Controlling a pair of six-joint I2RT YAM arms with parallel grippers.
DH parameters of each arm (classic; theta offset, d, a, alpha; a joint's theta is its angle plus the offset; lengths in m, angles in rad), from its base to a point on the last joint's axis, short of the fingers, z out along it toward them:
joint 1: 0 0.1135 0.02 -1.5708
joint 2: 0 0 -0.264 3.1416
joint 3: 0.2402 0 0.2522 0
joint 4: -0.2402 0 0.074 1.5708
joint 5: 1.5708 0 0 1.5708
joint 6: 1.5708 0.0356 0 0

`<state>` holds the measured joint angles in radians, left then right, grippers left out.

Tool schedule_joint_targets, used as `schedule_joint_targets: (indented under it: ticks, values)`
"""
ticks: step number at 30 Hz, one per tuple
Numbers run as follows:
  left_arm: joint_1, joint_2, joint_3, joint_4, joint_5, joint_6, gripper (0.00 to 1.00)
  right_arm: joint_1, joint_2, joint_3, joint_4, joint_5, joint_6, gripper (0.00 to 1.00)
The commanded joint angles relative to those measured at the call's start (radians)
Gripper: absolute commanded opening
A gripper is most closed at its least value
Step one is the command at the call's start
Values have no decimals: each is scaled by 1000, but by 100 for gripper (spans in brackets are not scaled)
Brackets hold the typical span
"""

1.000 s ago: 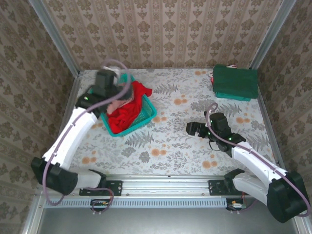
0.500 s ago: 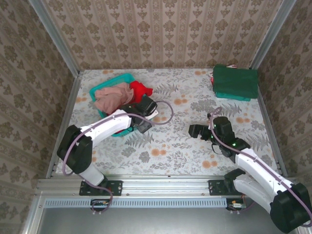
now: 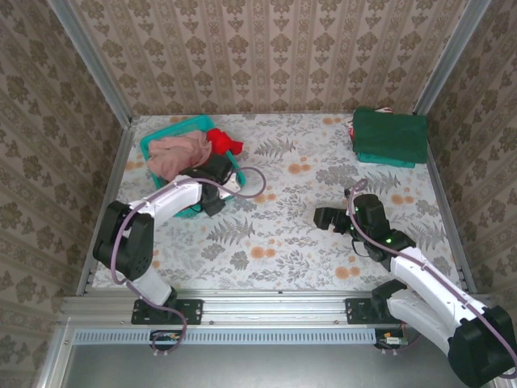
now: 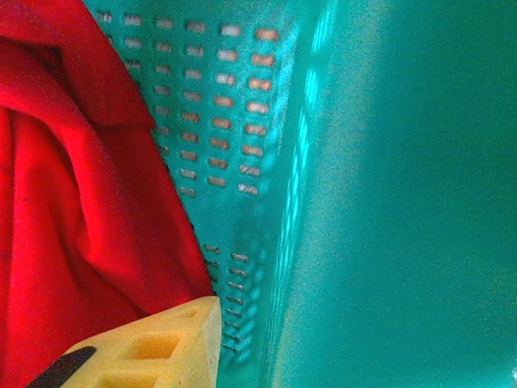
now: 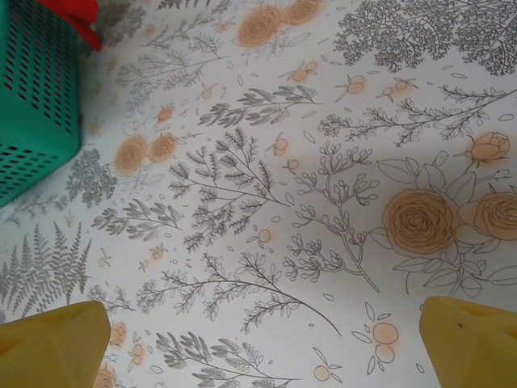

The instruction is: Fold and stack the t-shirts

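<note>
Looking down from the top camera, you see the teal basket [image 3: 174,127] at the far left of the flowered table [image 3: 283,234]. The dusty pink tee [image 3: 176,152] is heaped in it, and the red tee [image 3: 222,141] spills over its far right corner. Your left gripper [image 3: 216,168] reaches into the basket's right side, just beside the red cloth. From this height you cannot tell whether its jaws are parted or clenched. Your right gripper [image 3: 325,218] hovers over bare table right of centre, well apart from every garment. The dark green folded tees [image 3: 390,134] sit stacked at the far right corner.

Through the left wrist camera, the red tee [image 4: 73,242] lies on the left, against the perforated wall of the teal basket [image 4: 234,121]. One yellow finger [image 4: 153,352] shows at the bottom edge, touching or just beside the red fabric. You cannot tell from this whether the pincer has any cloth.

Through the right wrist camera, the right gripper [image 5: 258,347] has both yellow fingertips [image 5: 48,343] wide apart, with table print between them: released and empty. A corner of the basket and a scrap of red show at upper left.

The step in hand looks like shifting the basket, with the tees in it, toward the far left, partway through the task, since folded tees are already stacked at the far right. Your next move calls for a firm pinch on the mesh wall alone, not the cloth. Then keep moving the basket toward the far left corner, with the red tee still in it
</note>
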<state>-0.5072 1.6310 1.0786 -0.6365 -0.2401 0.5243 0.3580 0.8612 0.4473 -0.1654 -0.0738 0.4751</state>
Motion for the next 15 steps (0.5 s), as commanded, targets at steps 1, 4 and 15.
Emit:
schedule_joint_targets:
  ticks: [1, 4, 15]
  values:
    - [71, -22, -25, 91, -7, 156, 35, 0, 15, 35, -31, 33, -32, 100]
    - [197, -17, -23, 184, 34, 189, 32, 1, 41, 55, -35, 23, -44, 100]
    - [201, -100, 59, 153, -10, 35, 81, -2, 36, 57, -72, 0, -43, 100]
